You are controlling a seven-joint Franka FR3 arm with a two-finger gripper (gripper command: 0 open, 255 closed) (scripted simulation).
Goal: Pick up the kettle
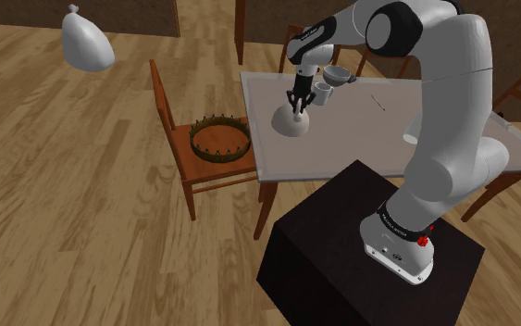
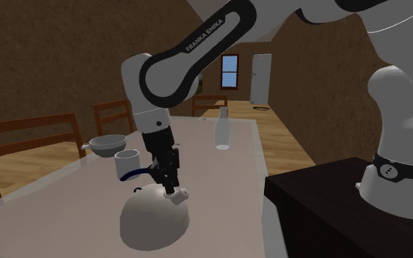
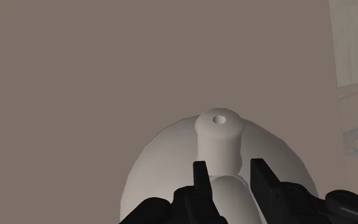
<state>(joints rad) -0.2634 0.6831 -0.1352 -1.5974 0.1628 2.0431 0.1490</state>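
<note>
The claw [image 3: 229, 177] is sitting narrowly parted on the crown of the kettle [image 3: 161, 162]. Its two black fingers [image 3: 200, 181] are standing either side of a rounded white lobe just behind the kettle's holed knob [image 3: 219, 127]. They appear to be pressing that lobe from both sides, so I am judging the grip as made, or all but made.

Going left to right across the shoulder view, a pale knotted sack [image 1: 85, 43] is lying on the wooden floor. Next, a wooden chair [image 1: 169, 104] is carrying a ring-shaped thing with a toothed dark rim [image 1: 195, 139]. Then comes the grey surface [image 1: 369, 134], where the white domed kettle is resting near the edge next to the chair. A mug [image 1: 321, 91] is standing just beside the kettle, and a small bowl [image 1: 335, 76] is sitting beyond the mug.

As for progress, the reach and the descent are looking finished, with the arm bending down over the kettle from above. The lift is not yet done: in both exterior views the kettle's base is lying flat on the surface. What is remaining is a straight rise. The lobe is looking smooth and small, so slipping is the risk I am seeing.
</note>
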